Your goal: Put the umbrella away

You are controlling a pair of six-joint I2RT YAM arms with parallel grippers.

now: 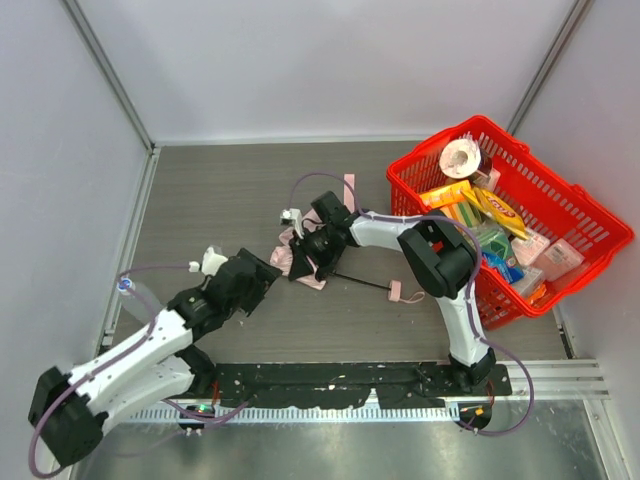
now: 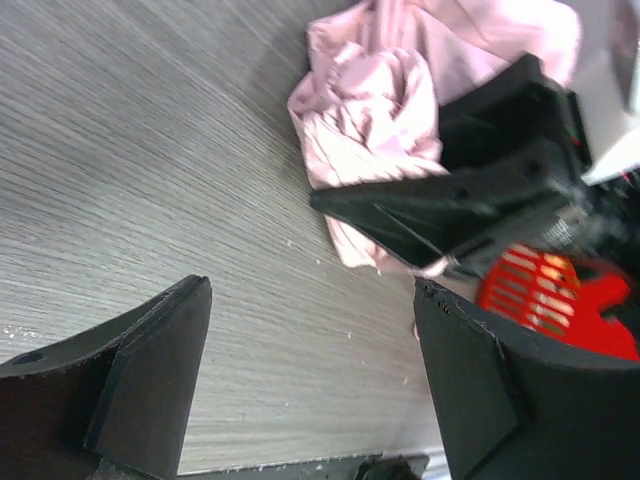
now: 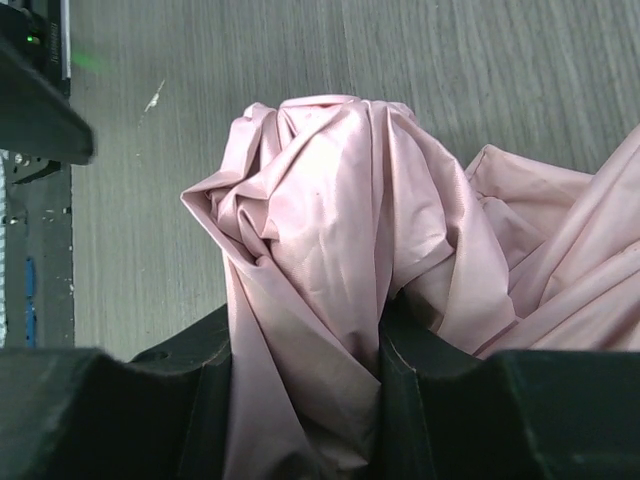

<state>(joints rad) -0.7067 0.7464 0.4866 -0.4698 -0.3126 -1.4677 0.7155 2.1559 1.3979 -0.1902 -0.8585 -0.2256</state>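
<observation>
Right tool [image 3: 300, 400] was clamped on the umbrella [image 3: 330, 200], a bunch of pale pink fabric pinched between its two black fingers [image 3: 170, 400] and rising crumpled above them in the wrist view. In the overhead view that tool [image 1: 310, 255] sat at the middle of the frame, on top of the bunched fabric [image 1: 285, 242]. From there the thin black shaft [image 1: 360, 281] ran toward the lower right, lying on the counter [image 1: 220, 190] and ending at the small pink handle [image 1: 394, 292]. Just to the lower left of the fabric, the left tool [image 1: 262, 275] stood with its fingers [image 2: 150, 370] wide apart and nothing between them; its wrist view showed bare counter in the gap, with the umbrella [image 2: 370, 110] beyond at the upper middle. A red basket [image 1: 405, 180] packed with boxes and packets stood at the right of the overhead frame.
</observation>
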